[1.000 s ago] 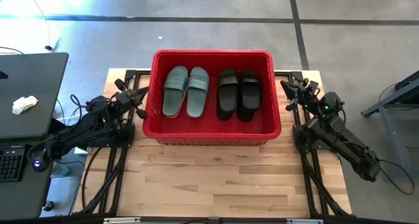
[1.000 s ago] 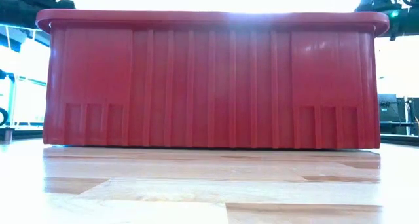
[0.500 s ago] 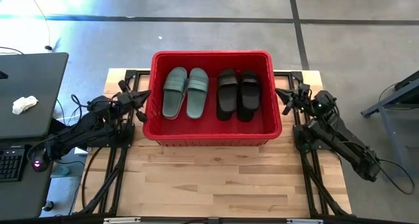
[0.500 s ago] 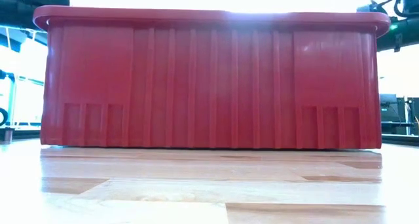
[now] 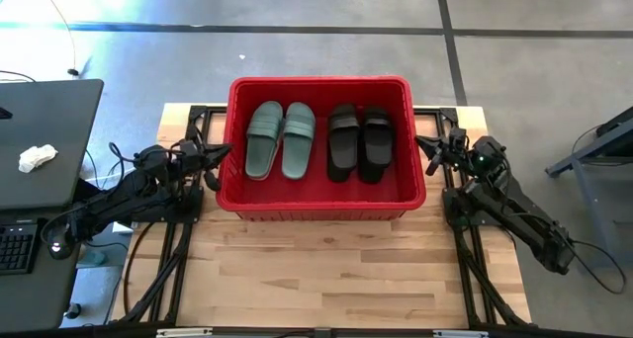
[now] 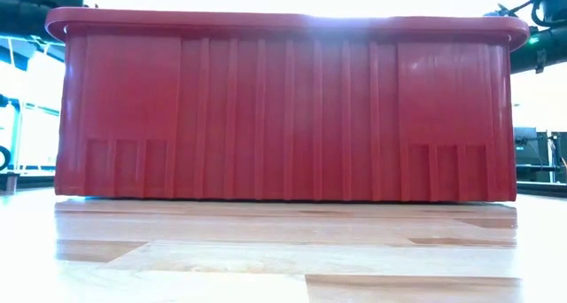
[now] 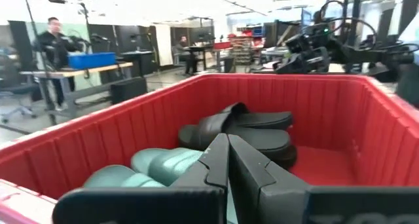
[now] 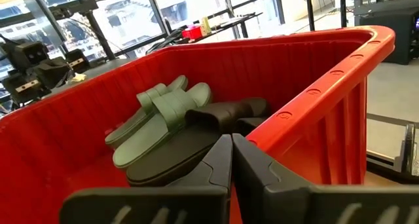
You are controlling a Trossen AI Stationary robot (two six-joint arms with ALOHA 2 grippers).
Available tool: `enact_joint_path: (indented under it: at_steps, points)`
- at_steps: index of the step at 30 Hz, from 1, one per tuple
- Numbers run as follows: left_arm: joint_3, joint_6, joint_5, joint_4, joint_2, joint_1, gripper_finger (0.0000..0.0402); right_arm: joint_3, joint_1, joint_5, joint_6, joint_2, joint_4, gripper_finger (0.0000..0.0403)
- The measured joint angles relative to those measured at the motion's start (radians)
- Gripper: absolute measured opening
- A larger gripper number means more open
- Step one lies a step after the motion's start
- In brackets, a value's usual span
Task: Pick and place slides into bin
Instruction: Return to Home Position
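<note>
Dark, pointed left jaws are pressed together with nothing between them, poised just outside the left wall of the red bin (image 5: pixel 321 211), at about rim height. The right jaws are clenched and empty too, just outside the bin's right wall. Behind them, the left arm (image 5: pixel 119 198) and right arm (image 5: pixel 509 205) are held raised, reaching in over the two side edges of the wooden surface (image 5: pixel 326 279).

Inside the bin, a sage-green pair of slides (image 5: pixel 281 138) lies on the left and a black pair of slides (image 5: pixel 360 142) on the right, side by side. No pink slides show, and I cannot tell whether more lie underneath. From overhead, none lie outside the bin.

Judged from this, the packing looks finished and the arms need only park. The risk is a jaw tip catching the thick rim as an arm draws away, which could shove or tilt the bin, since both tips sit so close to its walls.
</note>
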Motion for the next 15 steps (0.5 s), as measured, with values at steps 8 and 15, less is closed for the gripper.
enact_joint_path:
  at_steps: [8,15]
  points:
    - [0.0,-0.051,0.025,-0.059,0.0,0.0,0.0,0.001,0.0,-0.033,-0.018,0.0,-0.003,0.0]
    - [0.001,-0.07,0.025,-0.081,0.0,0.0,0.0,0.001,0.0,-0.042,-0.025,0.0,-0.006,0.0]
